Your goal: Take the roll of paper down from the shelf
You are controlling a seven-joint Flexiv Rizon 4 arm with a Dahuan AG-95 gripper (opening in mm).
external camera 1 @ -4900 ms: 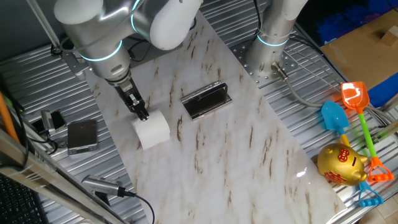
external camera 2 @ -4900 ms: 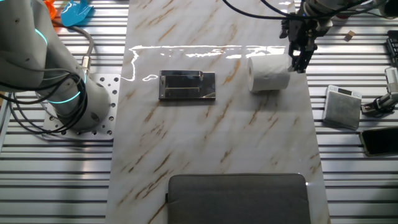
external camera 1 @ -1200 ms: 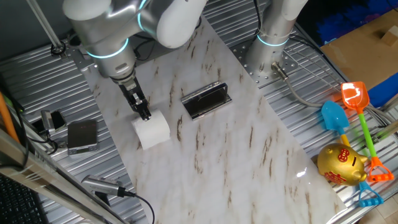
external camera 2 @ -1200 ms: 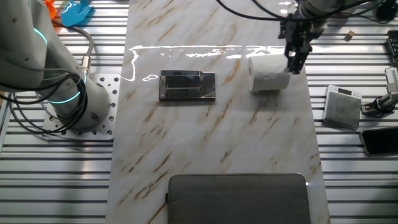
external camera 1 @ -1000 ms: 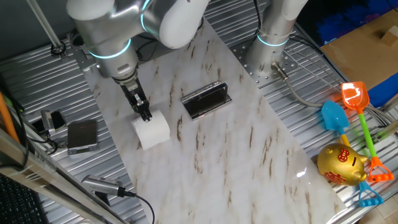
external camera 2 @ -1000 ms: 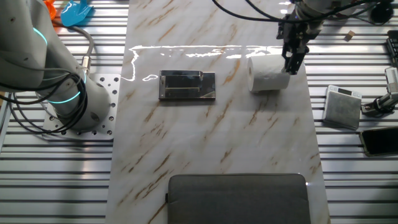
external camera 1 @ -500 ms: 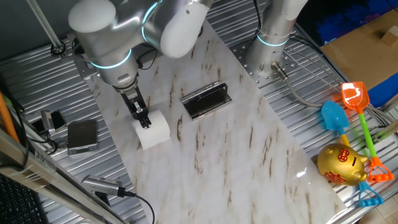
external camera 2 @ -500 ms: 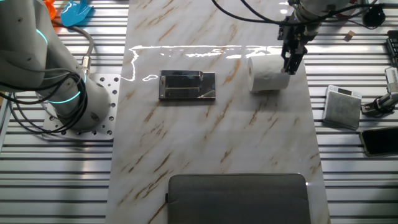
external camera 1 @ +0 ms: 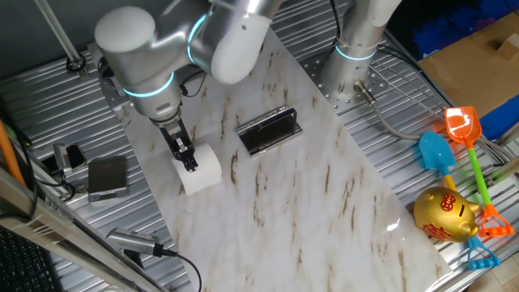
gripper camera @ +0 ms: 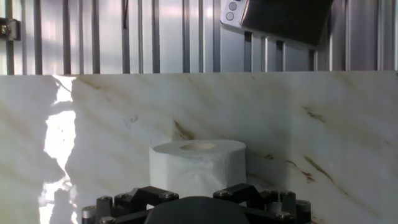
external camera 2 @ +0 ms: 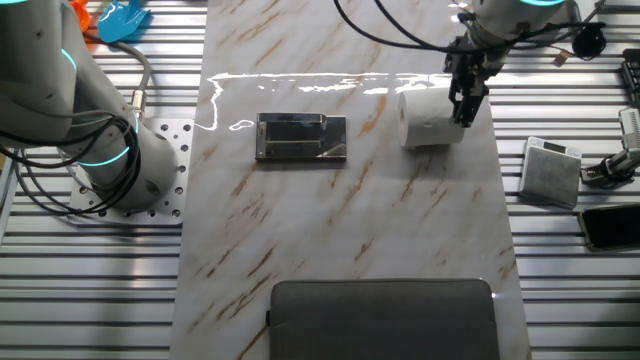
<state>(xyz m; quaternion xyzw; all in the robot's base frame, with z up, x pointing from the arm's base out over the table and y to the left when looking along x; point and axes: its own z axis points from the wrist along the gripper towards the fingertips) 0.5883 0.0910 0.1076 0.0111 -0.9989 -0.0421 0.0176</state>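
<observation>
1. The roll of paper (external camera 1: 199, 170) lies on its side on the marble-patterned bench (external camera 1: 308, 186), its flat end with the hollow core facing sideways, off the shelf.
2. In the other fixed view the roll of paper (external camera 2: 431, 119) sits near the right edge of the bench (external camera 2: 340, 220), toward the far side.
3. The shelf (external camera 1: 268, 130), dark and glossy with shiny metal edges, lies on the bench well apart from the roll; in the other fixed view the shelf (external camera 2: 301, 137) is to the left of the roll.
4. The pincer (external camera 1: 189, 162) points down at the roll's top edge, on the side nearer the arm; its tips look to be touching or just above the paper.
5. In the other fixed view the pincer (external camera 2: 464, 112) is at the roll's right upper edge.
6. I cannot tell whether the fingers are apart or together: they read as one dark mass in both fixed views, and the hand view shows only the pincer's dark body at the bottom, with the roll of paper (gripper camera: 198, 165) right in front of it.
7. A grey box (external camera 2: 551, 170) rests on the ribbed metal to the left of the bench.
</observation>
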